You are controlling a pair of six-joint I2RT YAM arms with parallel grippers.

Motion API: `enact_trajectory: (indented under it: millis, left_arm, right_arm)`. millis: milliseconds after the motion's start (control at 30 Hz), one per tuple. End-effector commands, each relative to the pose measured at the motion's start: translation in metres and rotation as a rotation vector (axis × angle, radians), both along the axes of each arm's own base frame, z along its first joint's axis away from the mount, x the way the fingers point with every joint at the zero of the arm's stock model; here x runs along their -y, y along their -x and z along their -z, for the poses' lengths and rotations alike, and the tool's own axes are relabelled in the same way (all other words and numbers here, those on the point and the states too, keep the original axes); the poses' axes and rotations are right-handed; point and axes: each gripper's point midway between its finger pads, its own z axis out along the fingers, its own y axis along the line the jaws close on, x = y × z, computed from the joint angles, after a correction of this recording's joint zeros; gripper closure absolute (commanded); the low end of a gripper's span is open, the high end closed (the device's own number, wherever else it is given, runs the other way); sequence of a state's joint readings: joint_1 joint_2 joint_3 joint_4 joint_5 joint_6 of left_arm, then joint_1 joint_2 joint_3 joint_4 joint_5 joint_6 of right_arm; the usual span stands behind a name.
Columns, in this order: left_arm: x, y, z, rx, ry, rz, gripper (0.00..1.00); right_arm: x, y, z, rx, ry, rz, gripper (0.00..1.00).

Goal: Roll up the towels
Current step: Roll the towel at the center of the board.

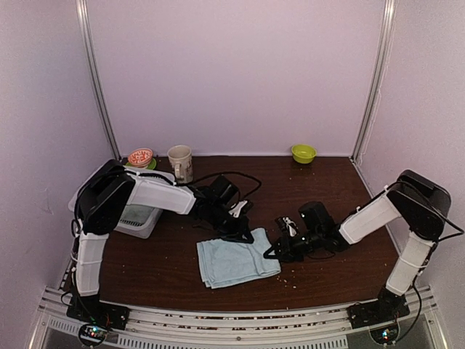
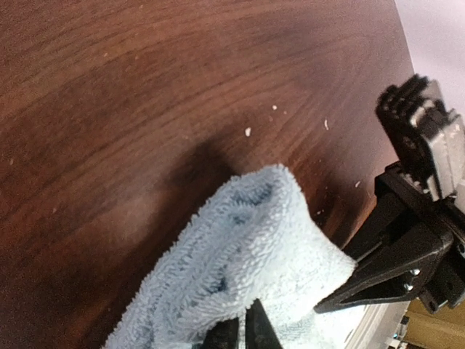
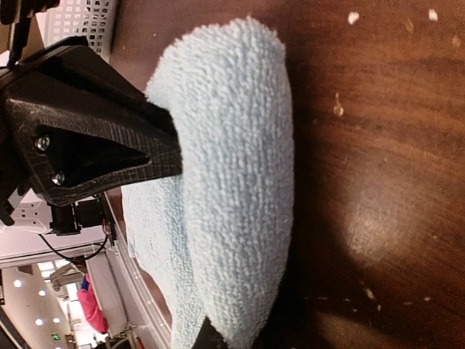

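One light blue towel [image 1: 236,263] lies on the dark wooden table [image 1: 160,262], with its far right corner gathered into a raised fold. My left gripper [image 1: 243,234] is at the towel's far edge. In the left wrist view it [image 2: 243,329] is shut on the fold of the towel [image 2: 247,254]. My right gripper [image 1: 275,251] meets the towel's right edge, close to the left one. In the right wrist view the towel [image 3: 232,182] drapes over my right gripper [image 3: 211,339], hiding most of its fingers; it looks shut on the cloth. No other towel is in view.
A white mesh basket [image 1: 138,217] stands at the left, under the left arm. Along the back wall are a mug [image 1: 180,161], a red-patterned bowl [image 1: 140,157] and a green bowl [image 1: 304,153]. Small crumbs dot the wood.
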State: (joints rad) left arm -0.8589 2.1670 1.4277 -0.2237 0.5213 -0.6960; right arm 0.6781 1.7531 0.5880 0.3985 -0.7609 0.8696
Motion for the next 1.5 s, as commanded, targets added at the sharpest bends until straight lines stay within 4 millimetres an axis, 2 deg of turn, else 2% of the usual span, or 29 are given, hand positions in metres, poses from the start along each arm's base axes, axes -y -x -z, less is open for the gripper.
enact_trajectory:
  millis: [0, 100, 200, 300, 400, 567, 767, 967, 1067, 1267, 1467]
  left_arm:
    - [-0.025, 0.004, -0.005, 0.009, -0.09, -0.024, 0.85]
    - [-0.023, 0.003, -0.027, 0.036, -0.054, -0.026, 0.78]
    - [-0.024, 0.005, -0.04, 0.053, -0.03, -0.029, 0.76]
    - [-0.029, 0.007, -0.046, 0.07, -0.02, -0.037, 0.76]
    - [-0.035, 0.009, -0.045, 0.078, -0.022, -0.045, 0.77]
    - [-0.038, 0.014, -0.039, 0.07, -0.017, -0.048, 0.78]
    - [-0.04, 0.017, -0.042, 0.079, 0.002, -0.048, 0.79]
    - [-0.03, 0.011, -0.058, 0.092, 0.054, -0.05, 0.8]
    - [-0.025, 0.007, -0.057, 0.096, 0.061, -0.053, 0.8]
    - [-0.025, 0.003, -0.025, 0.054, -0.004, -0.069, 0.83]
    - [-0.034, 0.006, 0.014, -0.008, -0.092, -0.097, 0.93]
  right_arm:
    - [0.033, -0.005, 0.001, 0.086, 0.257, -0.014, 1.0]
    - [0.06, -0.011, -0.005, 0.163, 0.469, -0.052, 1.0]
    - [0.083, -0.019, -0.014, 0.216, 0.654, -0.079, 1.0]
    - [0.099, -0.028, -0.023, 0.253, 0.792, -0.069, 1.0]
    - [0.103, -0.034, -0.028, 0.287, 0.91, -0.069, 1.0]
    - [0.094, -0.04, -0.03, 0.333, 1.074, -0.09, 1.0]
    - [0.077, -0.05, -0.037, 0.408, 1.227, -0.084, 1.0]
    - [0.055, -0.053, -0.034, 0.427, 1.238, -0.068, 1.0]
    - [0.043, -0.053, -0.031, 0.418, 1.213, -0.05, 1.0]
    - [0.036, -0.05, -0.024, 0.407, 1.183, -0.032, 1.0]
    - [0.031, -0.052, -0.029, 0.418, 1.149, -0.017, 1.0]
